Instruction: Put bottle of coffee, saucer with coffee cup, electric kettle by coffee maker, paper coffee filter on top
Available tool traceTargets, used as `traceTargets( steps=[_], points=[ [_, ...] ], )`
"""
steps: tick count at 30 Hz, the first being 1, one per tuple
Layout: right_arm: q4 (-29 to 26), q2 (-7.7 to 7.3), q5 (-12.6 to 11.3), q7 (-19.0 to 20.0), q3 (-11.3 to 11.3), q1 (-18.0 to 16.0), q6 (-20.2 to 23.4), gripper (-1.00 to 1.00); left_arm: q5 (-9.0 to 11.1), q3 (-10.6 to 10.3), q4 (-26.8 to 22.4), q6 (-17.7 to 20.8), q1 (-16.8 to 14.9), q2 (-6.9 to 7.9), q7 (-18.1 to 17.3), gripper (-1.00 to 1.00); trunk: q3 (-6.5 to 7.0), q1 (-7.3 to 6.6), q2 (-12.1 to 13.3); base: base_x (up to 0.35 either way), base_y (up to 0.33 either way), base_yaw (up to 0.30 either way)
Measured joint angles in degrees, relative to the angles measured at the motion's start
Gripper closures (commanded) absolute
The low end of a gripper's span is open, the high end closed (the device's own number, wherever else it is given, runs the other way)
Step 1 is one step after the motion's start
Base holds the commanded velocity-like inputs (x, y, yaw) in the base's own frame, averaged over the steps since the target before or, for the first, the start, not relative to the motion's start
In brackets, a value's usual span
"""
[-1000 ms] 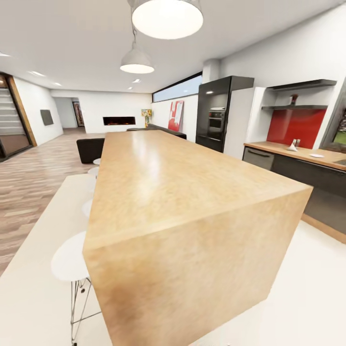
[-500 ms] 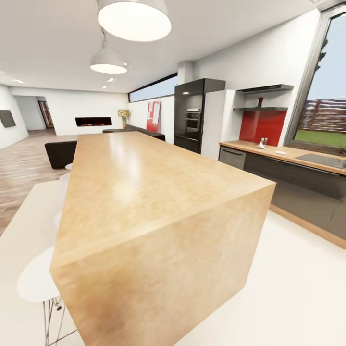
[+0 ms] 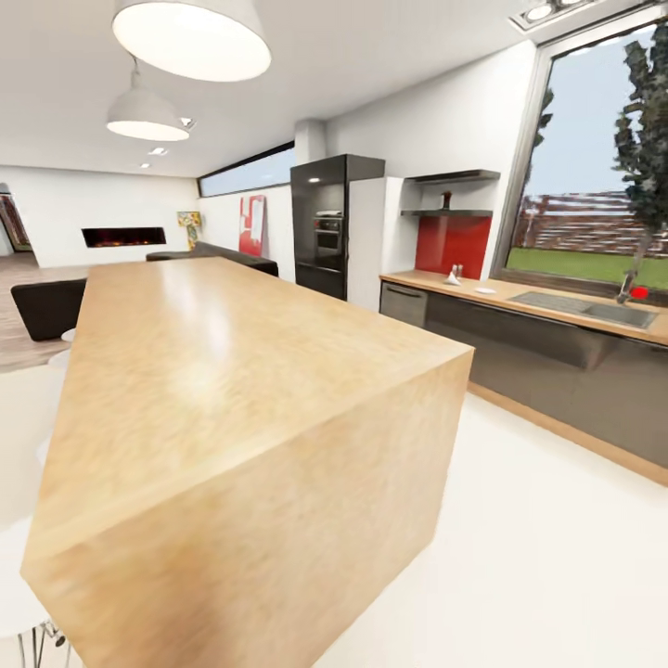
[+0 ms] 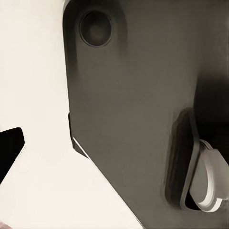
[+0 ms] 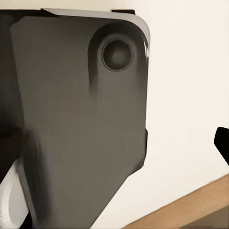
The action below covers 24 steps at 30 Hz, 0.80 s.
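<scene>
In the head view a big wooden island (image 3: pixel 232 390) takes up the lower left and centre of the frame, with two white hanging lamps (image 3: pixel 190 37) at the upper left. At the right runs the countertop (image 3: pixel 520 299) with its steel sink (image 3: pixel 586 308), set under a large window (image 3: pixel 594 186). Near the counter's far end, right of centre, lie a small white folded paper filter (image 3: pixel 452 279) and, just to its right, a flat white saucer (image 3: pixel 485 290). Above them, on a dark wall shelf (image 3: pixel 447 212) over a red back panel, stands a small dark bottle (image 3: pixel 446 199). A black oven tower (image 3: pixel 325 227) stands left of that. In the left wrist view a dark grey robot body panel (image 4: pixel 138 109) covers the centre and right over a white floor; a black finger tip (image 4: pixel 9 148) pokes in at the left edge, and whether that claw is released or clenched cannot be told. In the right wrist view a similar grey panel (image 5: pixel 76 119) fills the left, a black finger tip (image 5: pixel 222 140) sits at the right edge, and its state cannot be told either.
</scene>
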Motion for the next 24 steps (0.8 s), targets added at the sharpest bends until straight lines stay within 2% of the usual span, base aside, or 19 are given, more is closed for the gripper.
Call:
traceTargets(
  steps=[24],
  points=[
    [0.0, 0.04, 0.0, 0.0, 0.0, 0.0, 0.0, -1.0, 0.0, 0.0, 0.0, -0.1, 0.0, 0.0, 0.0, -1.0, 4.32, -5.28, 9.6, 0.0, 0.0, -0.3]
  ],
)
